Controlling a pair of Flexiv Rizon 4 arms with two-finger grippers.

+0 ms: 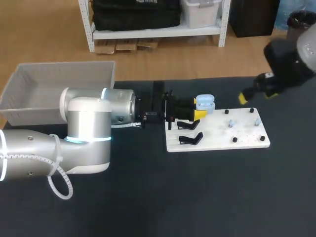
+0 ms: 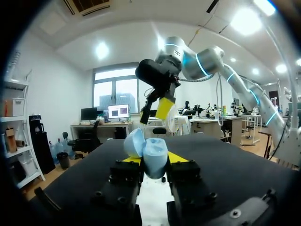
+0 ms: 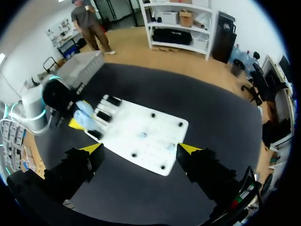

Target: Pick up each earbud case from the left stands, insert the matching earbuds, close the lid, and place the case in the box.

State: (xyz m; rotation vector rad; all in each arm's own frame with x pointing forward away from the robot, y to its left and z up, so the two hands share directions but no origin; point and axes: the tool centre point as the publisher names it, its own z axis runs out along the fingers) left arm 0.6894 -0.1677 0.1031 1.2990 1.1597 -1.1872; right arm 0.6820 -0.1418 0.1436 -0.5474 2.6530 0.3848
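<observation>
A light blue earbud case (image 1: 205,103) with its lid up sits between the yellow-tipped fingers of my left gripper (image 1: 198,109), just over the far edge of the white board (image 1: 217,138). In the left wrist view the case (image 2: 154,157) is pinched from both sides by that gripper (image 2: 154,160). Two small earbuds (image 1: 231,123) (image 1: 256,122) rest on the right half of the board. My right gripper (image 1: 254,94) hangs open above the board's far right corner, and in its own view the right gripper (image 3: 141,148) is spread wide over the board (image 3: 150,127), holding nothing.
Three empty black stands (image 1: 190,126) (image 1: 190,139) are on the board's left part, with several black pegs on its right part. A grey box (image 1: 59,89) stands at the table's far left, behind my left arm.
</observation>
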